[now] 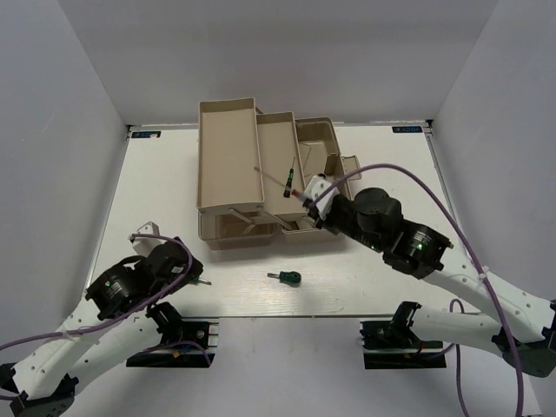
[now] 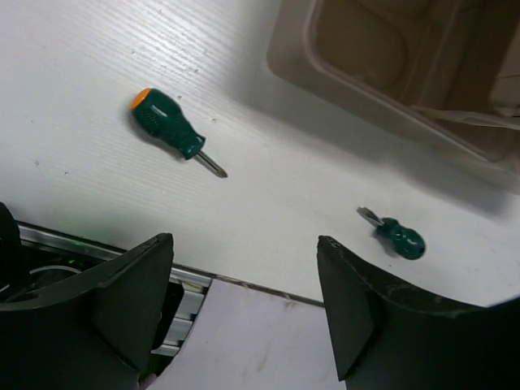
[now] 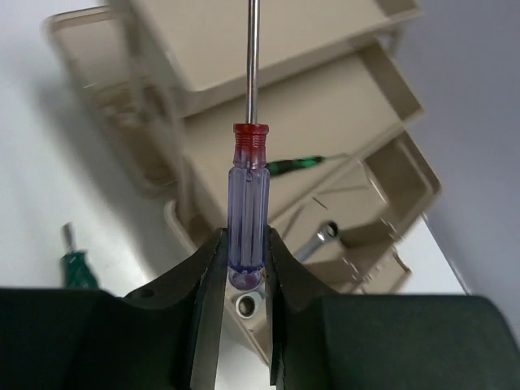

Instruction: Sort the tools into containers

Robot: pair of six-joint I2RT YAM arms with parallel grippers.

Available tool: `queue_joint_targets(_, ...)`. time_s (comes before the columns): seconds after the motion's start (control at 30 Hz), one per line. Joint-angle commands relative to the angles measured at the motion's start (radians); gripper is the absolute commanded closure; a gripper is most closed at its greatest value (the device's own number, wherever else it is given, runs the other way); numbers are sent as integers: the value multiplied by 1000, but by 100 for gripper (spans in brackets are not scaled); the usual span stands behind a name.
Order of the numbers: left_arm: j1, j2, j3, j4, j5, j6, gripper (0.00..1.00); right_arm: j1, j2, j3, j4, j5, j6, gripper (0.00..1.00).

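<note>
My right gripper (image 1: 313,195) is shut on a screwdriver with a clear purple handle and red collar (image 3: 248,203), held above the open beige toolbox (image 1: 201,156), shaft pointing toward the far trays. A thin black-green screwdriver (image 1: 287,183) lies in the middle tray (image 3: 296,165). A silver wrench (image 3: 325,236) lies in the low compartment, and another ring end (image 3: 248,305) shows under the handle. A stubby green screwdriver (image 1: 287,277) lies on the table. My left gripper (image 2: 244,244) is open and empty at the near table edge. A green screwdriver with an orange cap (image 2: 171,130) lies beyond it.
The toolbox's corner (image 2: 366,81) shows at the far right of the left wrist view. In the top view the left arm (image 1: 143,278) hides most of the orange-capped screwdriver. White walls enclose the table on three sides. A metal rail (image 2: 73,248) runs along the near edge.
</note>
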Motion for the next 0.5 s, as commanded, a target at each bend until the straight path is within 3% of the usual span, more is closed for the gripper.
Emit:
queue_joint_targets(0.0,-3,14,-26,26,-83,-254,18,-54,54,68,85,184,126,100)
queue_joint_targets(0.23,-3,14,-98,49,-142,-273,18,-191,315,270,9,189,372,100)
queue_joint_targets(0.47,-3,122,-129,89,-162,-248,15,-303,567,478,-129,-50,625,100)
